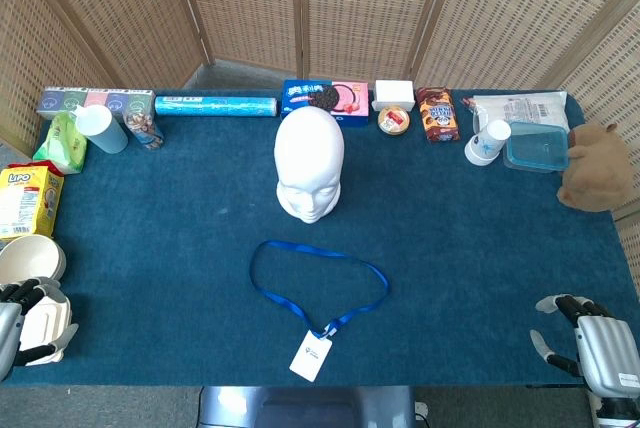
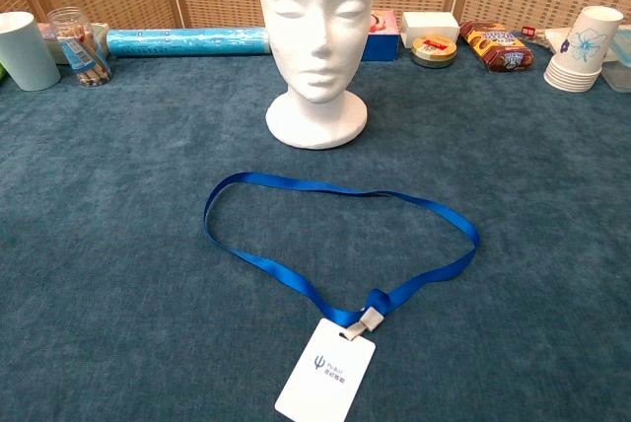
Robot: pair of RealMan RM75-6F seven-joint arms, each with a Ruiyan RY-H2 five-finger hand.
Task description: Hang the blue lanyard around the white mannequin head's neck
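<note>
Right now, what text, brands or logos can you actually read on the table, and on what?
"LIPO": yellow box at the table's left edge.
Badge card on the blue lanyard: a blue logo above a line of print, too small to read.
Blue cookie box, brown snack pack, round tin: print blurred.
Paper cups: flower motif, no words.

The white mannequin head (image 1: 309, 166) stands upright on the blue table (image 1: 160, 248), facing the near edge. Just in front of it the blue lanyard (image 1: 318, 283) lies flat in an open loop, its white badge (image 1: 311, 357) furthest from the head, at the table's near edge. Behind the head sits a row of snack boxes (image 1: 324, 99) and a blue roll (image 1: 215, 106). Far to the head's left hovers the left hand (image 1: 30, 323), empty with fingers apart; far to its right the right hand (image 1: 590, 338), likewise.
</note>
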